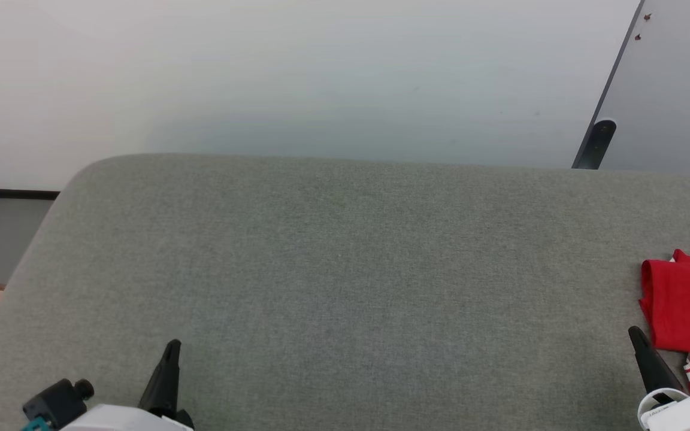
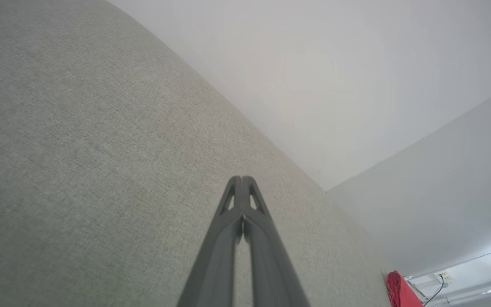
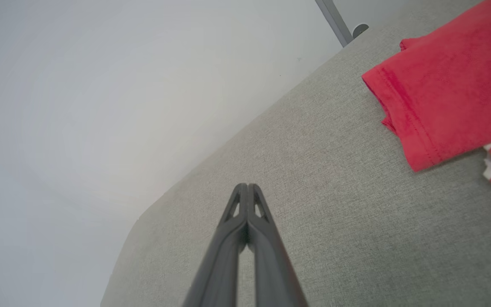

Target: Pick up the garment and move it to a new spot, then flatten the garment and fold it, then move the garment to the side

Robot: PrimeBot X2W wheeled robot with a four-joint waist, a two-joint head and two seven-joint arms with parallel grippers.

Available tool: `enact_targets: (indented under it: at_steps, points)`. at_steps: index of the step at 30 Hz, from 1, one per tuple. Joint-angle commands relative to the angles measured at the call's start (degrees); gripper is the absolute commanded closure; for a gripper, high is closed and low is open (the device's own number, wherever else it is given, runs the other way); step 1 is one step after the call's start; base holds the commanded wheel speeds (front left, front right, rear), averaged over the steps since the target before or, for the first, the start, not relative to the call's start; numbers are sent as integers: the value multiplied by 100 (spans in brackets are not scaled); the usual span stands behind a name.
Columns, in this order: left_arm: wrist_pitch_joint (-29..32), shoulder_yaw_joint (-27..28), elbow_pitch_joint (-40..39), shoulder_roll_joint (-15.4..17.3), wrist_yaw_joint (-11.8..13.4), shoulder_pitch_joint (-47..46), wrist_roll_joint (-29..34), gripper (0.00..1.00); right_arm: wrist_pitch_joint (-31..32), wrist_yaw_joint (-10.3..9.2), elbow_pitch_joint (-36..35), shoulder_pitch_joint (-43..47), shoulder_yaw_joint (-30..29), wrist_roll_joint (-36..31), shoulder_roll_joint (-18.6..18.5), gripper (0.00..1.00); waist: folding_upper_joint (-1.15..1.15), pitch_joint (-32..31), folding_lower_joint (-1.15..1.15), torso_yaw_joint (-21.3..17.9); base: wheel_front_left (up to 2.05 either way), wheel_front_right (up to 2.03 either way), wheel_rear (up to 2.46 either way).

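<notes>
1. Red fabric garment (image 1: 686, 305) with white-and-red striped trim, folded, lying at right edge of grey woven upholstered surface (image 1: 345, 269).
2. Left gripper (image 1: 172, 346) with long dark fingers: closed tight, holding nothing, above bare grey fabric.
3. Right gripper (image 1: 635, 333): likewise closed, empty, just beside garment.

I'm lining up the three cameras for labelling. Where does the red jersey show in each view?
Head view: garment at the right edge, cut off by the frame.
Left wrist view: garment a small red sliver in the bottom right corner.
Right wrist view: garment at upper right, striped trim showing.
Shared landmark: the grey fabric surface it lies on, meeting the white wall.
</notes>
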Motion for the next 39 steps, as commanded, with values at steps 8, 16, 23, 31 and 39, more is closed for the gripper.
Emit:
enact_targets:
  at_steps: [8,16,23,31,39]
  points:
    - [126,175,45,-94,-110,-229,-542,100,-94,1,64,-224,29,612,33,100,0,15,0,-28,0,0,0]
    - [243,284,134,-213,-178,-325,-975,100,-136,1,169,-308,60,1094,84,100,0,30,0,-55,0,0,0]
    - [334,379,202,-311,-230,-402,-1327,100,-168,1,255,-382,84,1484,119,100,0,43,0,-79,0,0,0]
    - [434,475,281,-420,-294,-476,-1698,100,-208,1,347,-440,107,1891,166,100,0,58,0,-106,0,0,0]
    - [534,573,354,-516,-351,-555,-2045,100,-240,1,433,-523,127,2273,209,100,0,74,0,-134,0,0,0]
